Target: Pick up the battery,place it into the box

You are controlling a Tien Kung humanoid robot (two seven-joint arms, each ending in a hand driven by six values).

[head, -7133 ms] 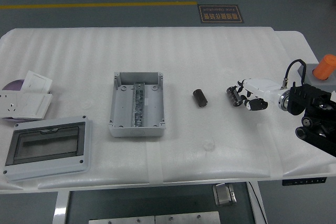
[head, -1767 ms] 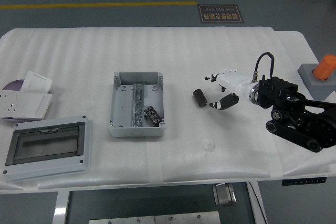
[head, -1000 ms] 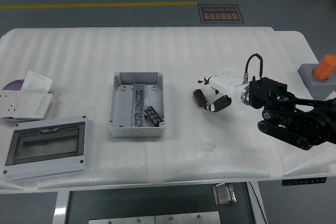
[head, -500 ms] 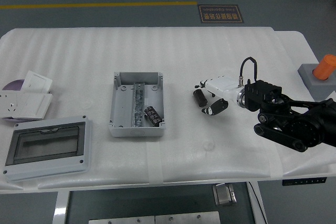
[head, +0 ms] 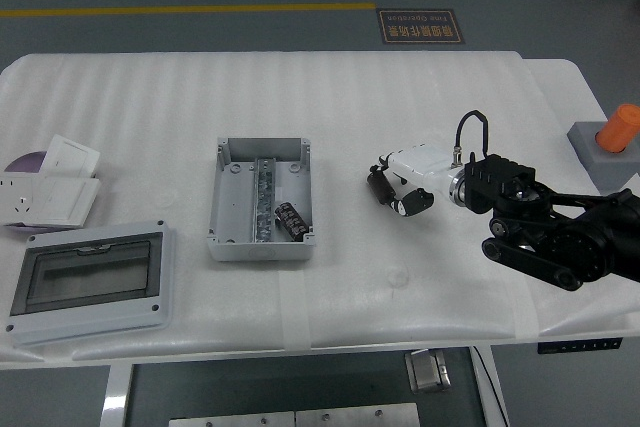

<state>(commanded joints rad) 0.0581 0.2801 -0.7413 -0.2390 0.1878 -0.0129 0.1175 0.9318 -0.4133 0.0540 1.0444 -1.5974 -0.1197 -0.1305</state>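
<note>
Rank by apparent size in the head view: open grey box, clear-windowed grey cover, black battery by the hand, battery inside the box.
1. Clear-windowed grey cover, though nearer the camera.
2. Open grey box.
3. The two black batteries look alike.

Seven seconds ago our right hand (head: 400,187) hung well right of the loose battery (head: 380,187), and the box (head: 260,199) held no battery. By 1.8 s ago a battery (head: 291,220) lay in the box's right half, a change we cannot account for from the views. Since then our right arm (head: 545,227) has slid left across the table (head: 400,97). Half a second ago the fingers straddled the loose battery; now they have curled against it, apparently gripping, though the contact is hard to confirm.
</note>
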